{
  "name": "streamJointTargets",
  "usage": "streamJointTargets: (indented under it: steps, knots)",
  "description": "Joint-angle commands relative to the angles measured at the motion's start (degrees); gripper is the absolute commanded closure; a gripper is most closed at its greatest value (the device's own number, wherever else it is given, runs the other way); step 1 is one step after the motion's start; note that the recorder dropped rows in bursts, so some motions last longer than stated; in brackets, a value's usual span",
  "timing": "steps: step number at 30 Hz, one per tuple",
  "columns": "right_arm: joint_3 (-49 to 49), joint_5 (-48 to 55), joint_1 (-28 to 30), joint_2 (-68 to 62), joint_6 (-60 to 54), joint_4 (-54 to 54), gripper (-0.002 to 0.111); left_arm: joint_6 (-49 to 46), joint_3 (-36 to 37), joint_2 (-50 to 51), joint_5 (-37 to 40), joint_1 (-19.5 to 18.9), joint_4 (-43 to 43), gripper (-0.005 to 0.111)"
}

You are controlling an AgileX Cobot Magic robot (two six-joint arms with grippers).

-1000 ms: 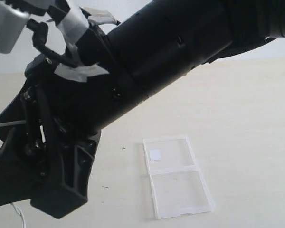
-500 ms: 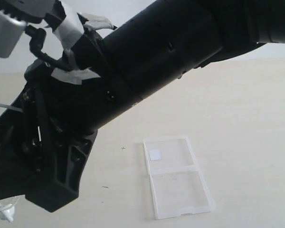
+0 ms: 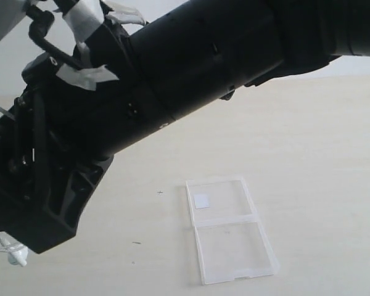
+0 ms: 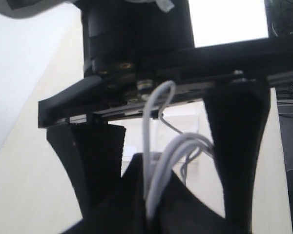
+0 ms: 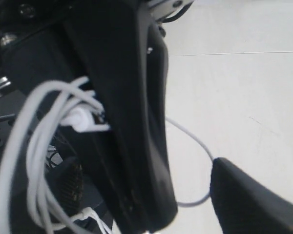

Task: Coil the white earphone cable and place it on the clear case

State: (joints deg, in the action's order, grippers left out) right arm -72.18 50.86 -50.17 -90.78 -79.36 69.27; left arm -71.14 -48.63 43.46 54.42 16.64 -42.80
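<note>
The clear case (image 3: 229,229) lies open and flat on the pale table, a small white sticker on its far half. My right arm (image 3: 203,61) reaches across from the upper right, and its wrist covers the lower left. The white earphone cable (image 4: 158,146) runs in several strands into my left gripper (image 4: 151,207), which is shut on it. The right gripper (image 5: 195,195) stands open, fingers (image 4: 239,146) wide apart, with cable (image 5: 31,151) looped round one finger and an earbud (image 5: 80,119) against it. Another earbud (image 3: 15,256) dangles below the right wrist. My left gripper is hidden in the exterior view.
The pale wooden table (image 3: 320,154) stretches right of and behind the case. A white wall rises at the back. The right arm blocks most of the left half of the exterior view.
In the exterior view the right arm's wrist has shifted up and to the left. A dangling earbud has come into sight under it at the lower left. The case has not moved.
</note>
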Motion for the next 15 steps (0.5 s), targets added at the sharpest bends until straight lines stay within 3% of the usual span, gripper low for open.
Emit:
streamJointTargets:
  steps: [1, 15]
  knots:
    - [-0.7, -0.3, -0.1, 0.0, -0.1, 0.7, 0.038, 1.0, -0.2, -0.2, -1.1, -0.1, -0.9, 0.107]
    - [-0.7, -3.1, -0.1, 0.0, 0.5, 0.7, 0.038, 2.4, -0.2, -0.3, -3.4, -0.1, 0.7, 0.107]
